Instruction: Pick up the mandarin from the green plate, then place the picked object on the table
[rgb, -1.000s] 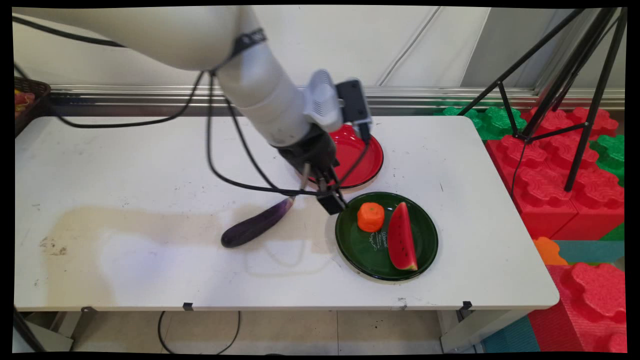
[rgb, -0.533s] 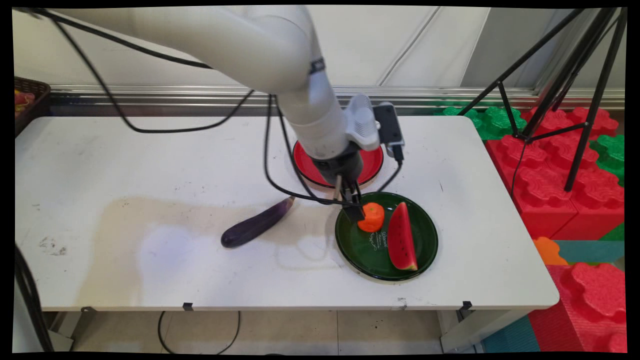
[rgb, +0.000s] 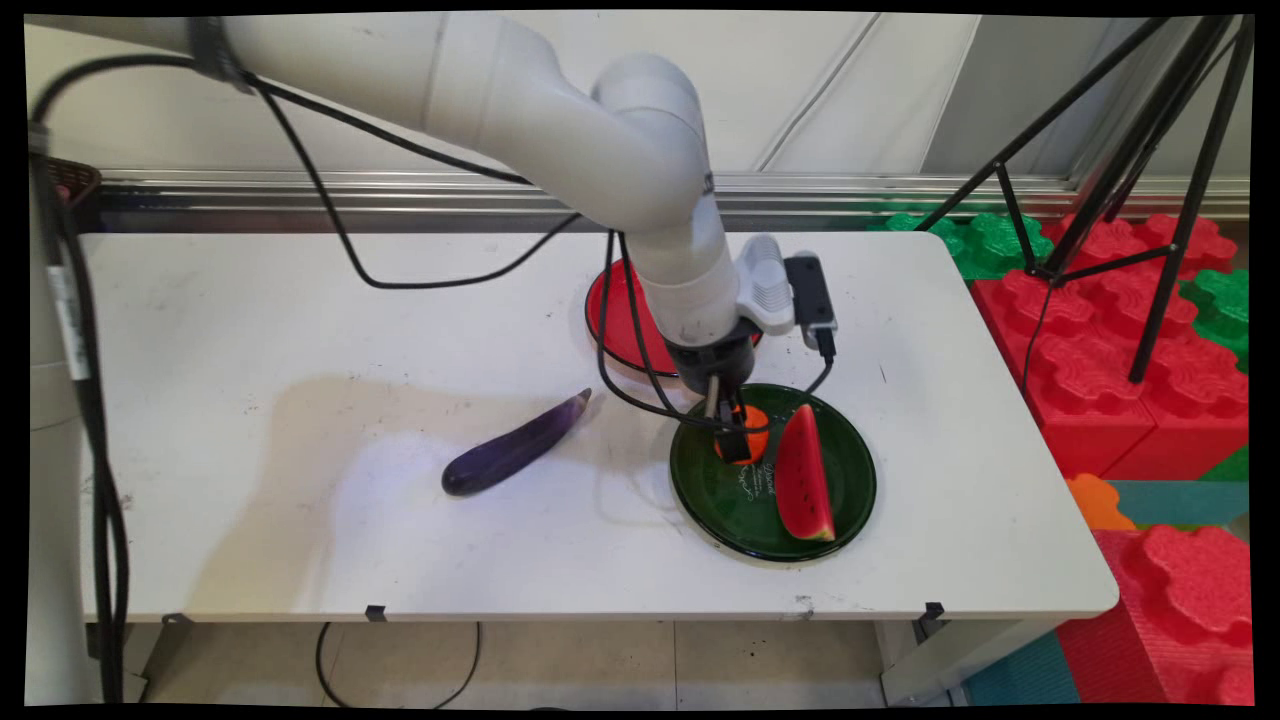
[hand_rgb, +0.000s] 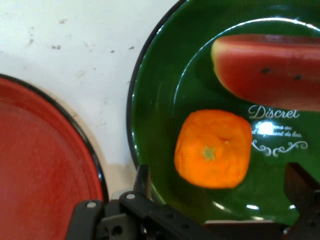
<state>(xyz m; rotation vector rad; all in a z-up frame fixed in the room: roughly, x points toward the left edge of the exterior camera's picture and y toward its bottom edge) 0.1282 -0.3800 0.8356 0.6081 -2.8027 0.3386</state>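
My gripper (rgb: 735, 440) hangs open just over an orange fruit (rgb: 758, 438) that sits on the left half of a dark green plate (rgb: 700, 500). In the hand view the orange fruit (hand_rgb: 212, 148) lies between my two fingers, the gripper (hand_rgb: 220, 182) straddling it without touching. A red watermelon slice (rgb: 803, 480) rests on the same plate to the right of the orange; in the hand view the watermelon slice (hand_rgb: 270, 70) shows near the top and the green plate (hand_rgb: 160, 100) fills the frame's right side.
An empty red plate (rgb: 612, 320) lies behind the green one, partly hidden by the arm; the red plate (hand_rgb: 40, 165) also fills the hand view's left. A purple eggplant (rgb: 512, 450) lies on the white table (rgb: 300, 330) to the left. A tripod (rgb: 1150, 200) and foam blocks (rgb: 1150, 400) stand off the right edge.
The arm has swung right and forward, carrying the gripper from the gap between eggplant and green plate to directly over the orange. The objects have stayed in place.
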